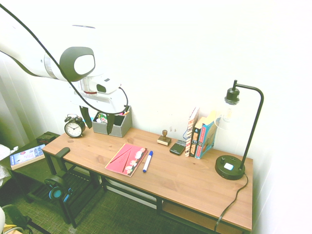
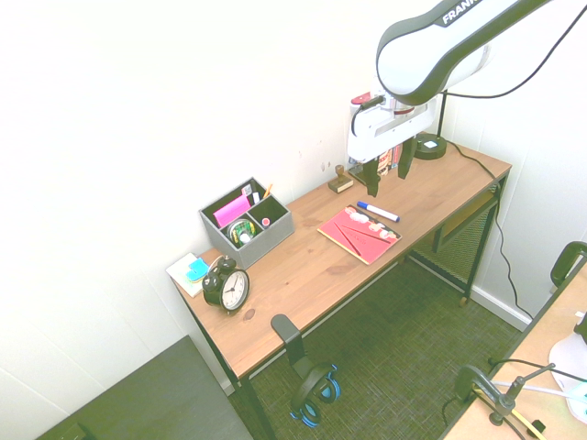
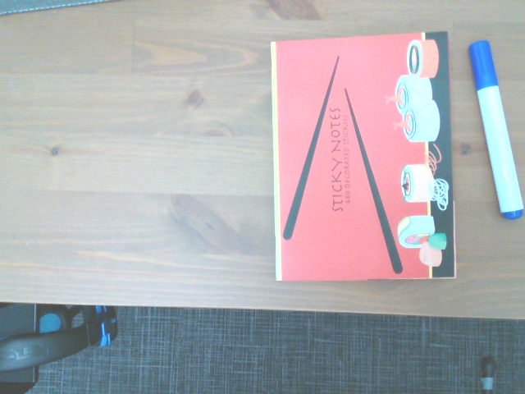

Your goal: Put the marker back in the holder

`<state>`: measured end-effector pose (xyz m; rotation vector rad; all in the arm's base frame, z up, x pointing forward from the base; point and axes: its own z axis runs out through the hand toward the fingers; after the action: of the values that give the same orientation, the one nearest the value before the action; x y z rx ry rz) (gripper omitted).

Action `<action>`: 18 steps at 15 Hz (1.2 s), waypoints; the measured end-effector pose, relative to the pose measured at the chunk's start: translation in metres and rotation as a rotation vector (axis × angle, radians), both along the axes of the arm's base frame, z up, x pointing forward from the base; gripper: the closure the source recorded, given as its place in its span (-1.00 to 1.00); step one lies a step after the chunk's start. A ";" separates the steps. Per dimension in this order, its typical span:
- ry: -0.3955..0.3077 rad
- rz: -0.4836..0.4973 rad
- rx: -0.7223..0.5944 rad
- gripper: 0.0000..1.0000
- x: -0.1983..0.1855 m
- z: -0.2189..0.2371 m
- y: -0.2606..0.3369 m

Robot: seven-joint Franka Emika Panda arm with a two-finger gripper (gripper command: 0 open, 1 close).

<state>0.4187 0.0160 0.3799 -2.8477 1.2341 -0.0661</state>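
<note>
We see the gripper [image 2: 385,170] high above the desk [image 1: 195,180], fingers apart and empty; the marker [image 1: 147,161] lies flat just beside the sticky-notes booklet [image 1: 127,159], well apart from the holder [image 1: 113,123]. Our worry: a descent off-centre could pinch the booklet's edge or roll the slim barrel away. The holder's compartments already hold items, so a tilted insertion may catch on the rim.

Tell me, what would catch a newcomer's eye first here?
Probably the big white arm hanging over the wooden desk, its gripper open in the air and holding nothing. Below it lies a bright red sticky-notes booklet with the blue-capped marker right beside it. The grey holder stands further along by the wall, next to a black alarm clock.
</note>
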 end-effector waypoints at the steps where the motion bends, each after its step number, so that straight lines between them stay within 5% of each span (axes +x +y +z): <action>1: 0.003 0.001 -0.001 -1.00 0.000 -0.001 0.000; 7: -0.075 0.148 -0.112 -1.00 0.015 -0.011 -0.034; 18: -0.061 0.168 -0.098 -1.00 0.041 -0.139 -0.115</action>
<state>0.4600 -0.0994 0.2407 -2.9960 1.0043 -0.2125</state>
